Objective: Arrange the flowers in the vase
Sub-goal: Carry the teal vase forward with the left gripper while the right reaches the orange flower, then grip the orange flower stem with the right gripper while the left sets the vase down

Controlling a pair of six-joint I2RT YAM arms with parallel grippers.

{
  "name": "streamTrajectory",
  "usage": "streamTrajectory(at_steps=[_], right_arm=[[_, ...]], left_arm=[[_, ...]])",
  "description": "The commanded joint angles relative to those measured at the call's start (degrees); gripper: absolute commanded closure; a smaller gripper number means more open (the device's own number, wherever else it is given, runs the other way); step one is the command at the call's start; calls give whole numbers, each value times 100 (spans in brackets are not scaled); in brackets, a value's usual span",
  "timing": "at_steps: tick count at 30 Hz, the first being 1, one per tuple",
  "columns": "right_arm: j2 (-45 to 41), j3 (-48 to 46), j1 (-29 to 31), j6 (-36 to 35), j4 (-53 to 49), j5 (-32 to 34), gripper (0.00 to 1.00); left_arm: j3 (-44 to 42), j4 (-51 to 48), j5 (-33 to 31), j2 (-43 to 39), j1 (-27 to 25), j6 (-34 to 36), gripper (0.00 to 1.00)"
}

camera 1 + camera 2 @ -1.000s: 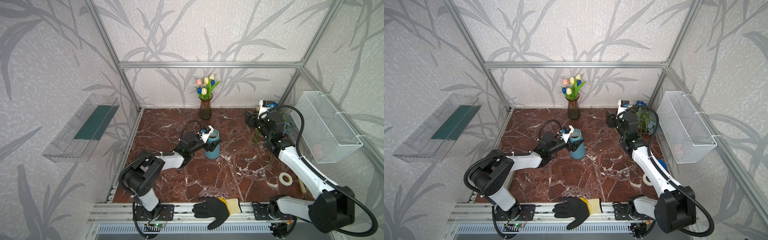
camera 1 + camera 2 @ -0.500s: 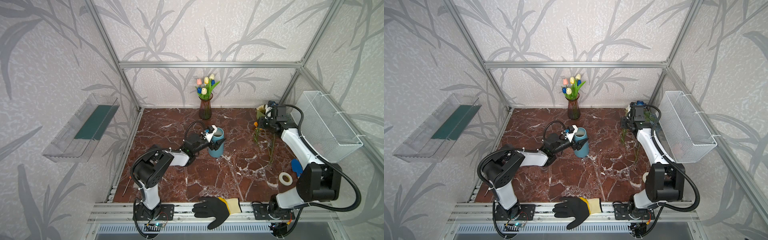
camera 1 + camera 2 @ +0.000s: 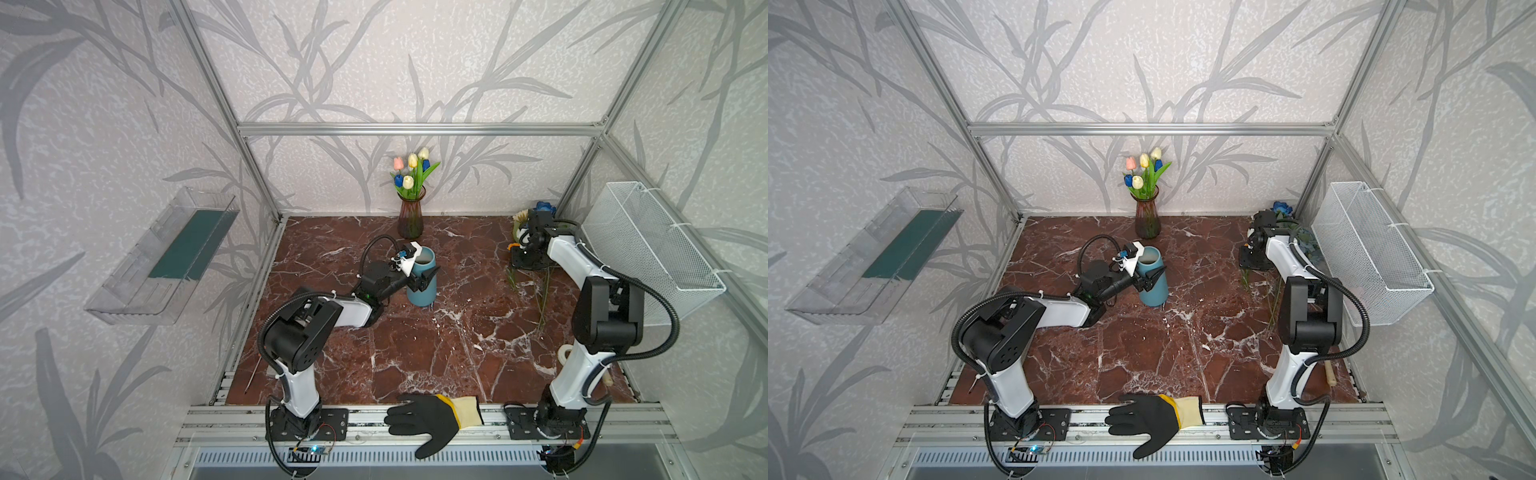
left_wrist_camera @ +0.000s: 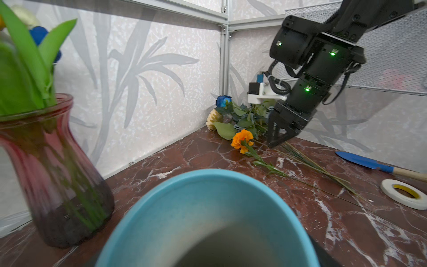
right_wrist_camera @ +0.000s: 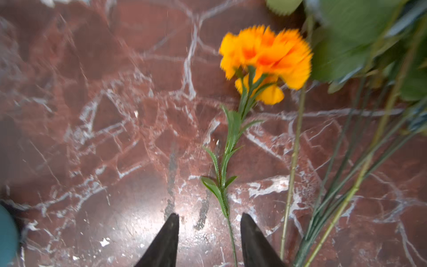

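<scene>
A blue vase (image 3: 423,286) (image 3: 1154,286) stands upright mid-floor, and its rim fills the left wrist view (image 4: 208,208). My left gripper (image 3: 424,274) is spread around its body from the left. Loose flowers lie in the back right corner: an orange marigold (image 5: 265,53) (image 4: 242,138), a deep-blue rose (image 3: 544,206) (image 4: 223,101) and a cream daisy (image 3: 520,216). My right gripper (image 5: 210,215) (image 3: 524,262) (image 4: 275,144) points down at the floor. It is open, with the marigold's stem (image 5: 227,208) between its fingers, untouched.
A red glass vase (image 3: 410,218) (image 4: 53,173) with tulips (image 3: 411,174) stands at the back wall. A wire basket (image 3: 648,249) hangs on the right wall, above a blue trowel (image 4: 360,159) and a tape roll (image 4: 403,193). A black glove (image 3: 432,417) lies on the front rail.
The right arm has folded back toward the right wall and lowered its gripper over the marigold stem. The left arm's elbow has shifted, with the blue vase moving a little toward the back.
</scene>
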Motion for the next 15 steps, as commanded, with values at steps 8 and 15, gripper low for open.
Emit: streamTrajectory(at_steps=[8,15], right_arm=[[401,-18,-5,-503,-681,56,54],[764,115,0,-548,-790,101,55]], left_arm=[[251,773,226,47,-46,-172,81],[155,961,114,29,-46,-216,58]])
